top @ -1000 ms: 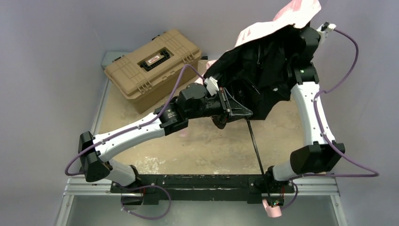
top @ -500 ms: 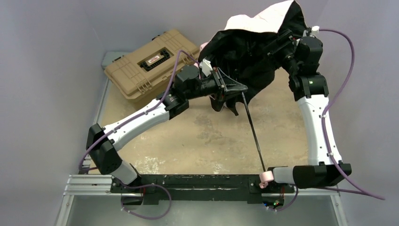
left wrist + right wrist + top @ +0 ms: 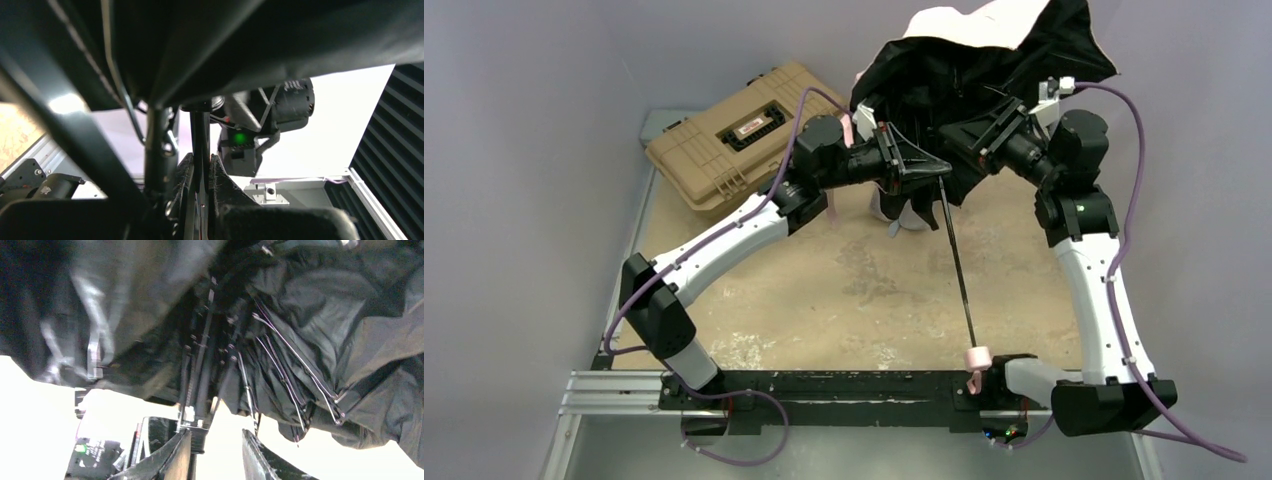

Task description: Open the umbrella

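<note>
while its canopy hung slack and bunched, the umbrella (image 3: 984, 70) was held high over the far right of the table (image 3: 864, 290), black lining toward the overhead camera and pale pink cloth showing only along the top edge. its thin black shaft (image 3: 957, 270) was drawn out long, slanting down toward the near edge, where the small pink handle (image 3: 977, 357) sat just beside the base of the right arm; whether they touched could not be told. the left gripper (image 3: 929, 178) had the shaft pinched between its fingers (image 3: 220, 185) close under the canopy, as its wrist view showed. the right gripper (image 3: 972, 135) reached into the folds, its fingers (image 3: 260, 460) spread apart, with the lower end of the gathered ribs (image 3: 280, 355) lying against one of them and daylight across the rest of the gap. judged from this, the shaft was extended but the opening proper was not done: the ribs were bunched together, and the sliding collar would have to be pushed up the shaft until the canopy spread and locked. a tan toolbox (image 3: 744, 135) sat shut at the table's far left, apart from the canopy but near the left arm. the back wall close behind the cloth, and the purple cable (image 3: 1136, 170) looping off the right wrist, looked the likeliest things for a spreading canopy to catch.
</note>
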### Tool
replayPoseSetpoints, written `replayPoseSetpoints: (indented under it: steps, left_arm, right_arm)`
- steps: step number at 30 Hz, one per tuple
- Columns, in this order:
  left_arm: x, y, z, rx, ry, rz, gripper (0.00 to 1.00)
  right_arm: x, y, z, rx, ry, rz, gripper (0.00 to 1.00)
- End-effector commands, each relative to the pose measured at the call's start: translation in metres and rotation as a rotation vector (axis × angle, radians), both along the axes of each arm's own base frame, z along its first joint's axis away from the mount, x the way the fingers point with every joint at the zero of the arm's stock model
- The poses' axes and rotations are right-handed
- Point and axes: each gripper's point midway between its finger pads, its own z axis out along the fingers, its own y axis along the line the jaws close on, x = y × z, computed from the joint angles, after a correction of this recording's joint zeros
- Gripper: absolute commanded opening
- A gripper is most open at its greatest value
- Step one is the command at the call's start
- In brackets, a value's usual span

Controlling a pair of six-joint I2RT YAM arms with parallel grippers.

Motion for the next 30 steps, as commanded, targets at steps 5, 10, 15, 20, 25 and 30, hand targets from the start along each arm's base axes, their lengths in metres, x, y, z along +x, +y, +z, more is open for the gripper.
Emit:
replayPoseSetpoints:
  steps: [5,10,15,20,25,30]
  left_arm:
    - [-0.022,0.013,0.06,-0.1,-0.185,-0.071,0.0]
    - [-0.019,0.017,0.057,-0.075,-0.183,-0.066,0.0]
    - [-0.016,0.023,0.056,-0.056,-0.189,-0.057,0.0]
    - [-0.016,0.025,0.056,-0.043,-0.199,-0.056,0.0]
    - [-0.015,0.025,0.057,-0.041,-0.206,-0.054,0.0]
    - [-0.014,0.024,0.06,-0.04,-0.216,-0.063,0.0]
  right_arm:
    - [-0.018,0.024,0.007,0.034,-0.05,0.161,0.4]
    - [-0.03,0.024,0.02,0.039,-0.104,0.172,0.43]
    - [-0.039,0.019,0.037,0.024,-0.163,0.139,0.43]
    - [-0.039,0.019,0.034,0.011,-0.153,0.144,0.44]
    - [-0.04,0.022,0.03,0.036,-0.144,0.161,0.43]
    - [-0.039,0.026,0.018,0.034,-0.104,0.166,0.41]
